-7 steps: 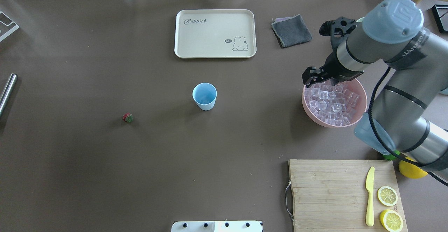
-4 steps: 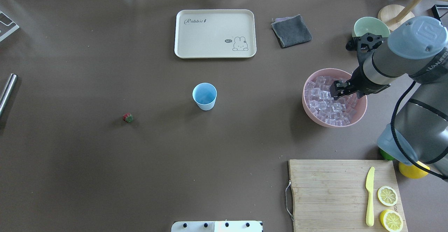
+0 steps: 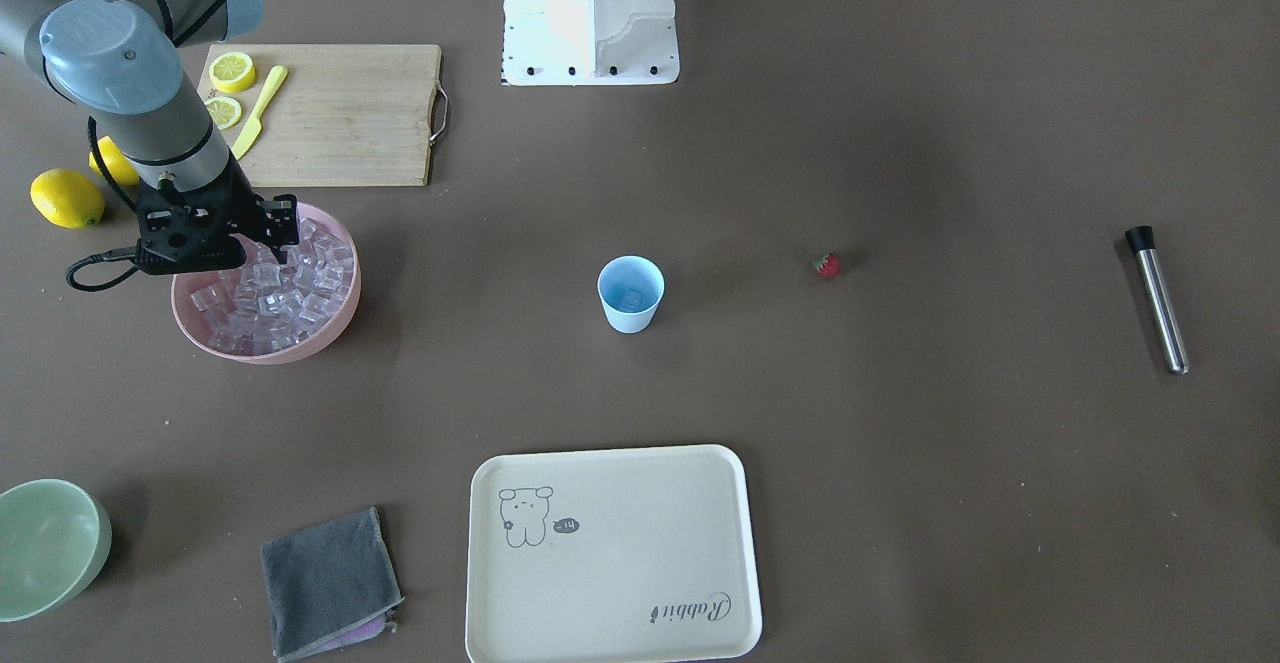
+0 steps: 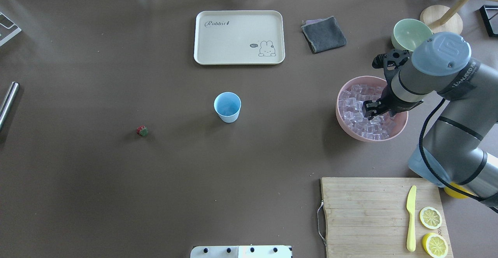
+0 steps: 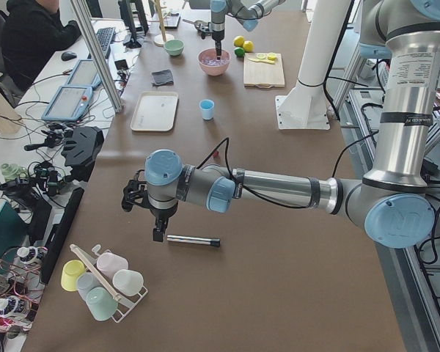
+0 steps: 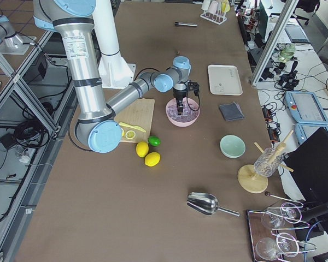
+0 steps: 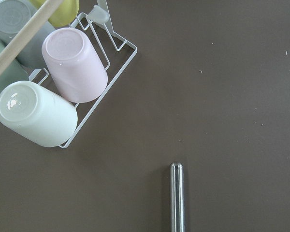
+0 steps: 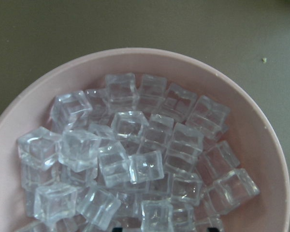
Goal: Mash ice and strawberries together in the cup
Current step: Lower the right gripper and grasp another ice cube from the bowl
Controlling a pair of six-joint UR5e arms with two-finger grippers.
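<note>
Right wrist-mounted view: ice [image 8: 130, 166] is piled loose in the pink bowl [image 8: 261, 125], cubes stacked at odd angles, none lifted clear. Two dark tips of the right gripper [image 4: 372, 109] peek in at the bottom edge, well apart, so the jaws read as spread with nothing clamped. Overhead puts that gripper low over the middle of the pile, inside the rim line. Can't tell if the tips touch a cube.

Cup [image 4: 227, 107] stands upright mid-table, well apart from the bowl. The front-facing view hints at one faint cube-like shape at its bottom; too small to be sure. Strawberry [image 4: 142, 131] lies on the bare table on the cup's far side from the bowl, not in the cup.

Steel rod [image 3: 1160, 298], likely the masher, lies flat near the table's left end. Left gripper [image 5: 159, 220] hangs high above one end of it; open or closed, can't tell from that side view, and its wrist cam shows only the rod's tip and a rack of upturned cups.

Step in hand, my read: ice pickup, early in the task. Next: settle the tips either side of one top cube, close, lift straight up, carry to the cup. Cubes look slick and loosely packed, so expect slip or neighbours shifting.
</note>
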